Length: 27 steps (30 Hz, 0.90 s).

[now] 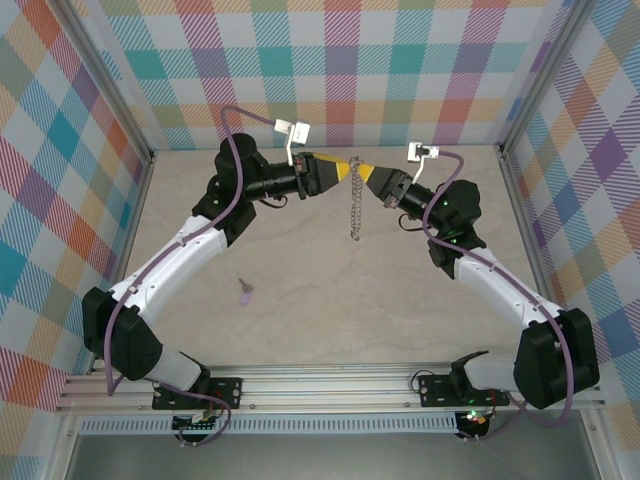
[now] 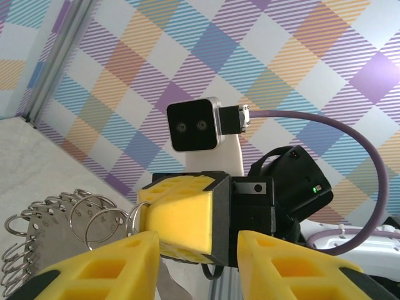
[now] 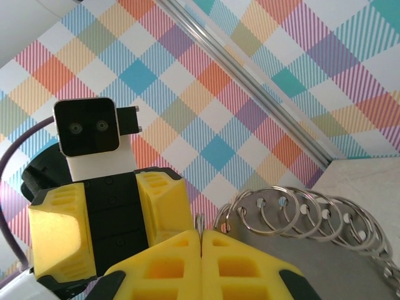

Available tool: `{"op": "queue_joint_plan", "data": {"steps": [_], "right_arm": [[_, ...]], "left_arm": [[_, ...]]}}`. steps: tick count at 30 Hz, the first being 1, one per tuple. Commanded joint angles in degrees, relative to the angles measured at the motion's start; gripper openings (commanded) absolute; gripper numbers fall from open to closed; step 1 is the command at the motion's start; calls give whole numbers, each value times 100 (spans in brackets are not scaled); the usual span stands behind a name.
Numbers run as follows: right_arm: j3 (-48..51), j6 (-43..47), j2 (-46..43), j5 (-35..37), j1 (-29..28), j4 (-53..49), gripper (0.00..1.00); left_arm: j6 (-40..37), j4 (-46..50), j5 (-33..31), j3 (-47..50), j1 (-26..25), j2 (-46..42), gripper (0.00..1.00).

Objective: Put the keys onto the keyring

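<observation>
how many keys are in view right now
1: a lilac-headed key lying on the table, left of centre, apart from the keyring hanging at the right gripper. Others could be hidden.

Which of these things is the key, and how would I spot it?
Look at the pale table inside the plaid walls, then at the left arm and its white forearm. Just right of it the key lies alone on the surface. It is tiny and lilac, unlike the silver keyring dangling where the two arms meet.
</observation>
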State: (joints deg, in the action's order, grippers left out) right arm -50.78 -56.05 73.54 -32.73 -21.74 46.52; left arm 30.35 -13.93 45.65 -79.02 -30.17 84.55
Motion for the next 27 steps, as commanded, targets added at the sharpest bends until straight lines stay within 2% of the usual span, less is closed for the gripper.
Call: {"op": "queue_joint_plan", "data": {"steps": [1, 17, 27], "right_arm": [[-133, -179, -12, -186, -14, 618, 0], [-155, -422, 108, -282, -15, 902, 0], [-107, -486, 152, -282, -24, 935, 0]], "left_arm": [[146, -347, 242, -8, 55, 23, 37], [144, -408, 235, -121, -72, 272, 37], [162, -555, 212, -138, -182, 353, 26]]}}
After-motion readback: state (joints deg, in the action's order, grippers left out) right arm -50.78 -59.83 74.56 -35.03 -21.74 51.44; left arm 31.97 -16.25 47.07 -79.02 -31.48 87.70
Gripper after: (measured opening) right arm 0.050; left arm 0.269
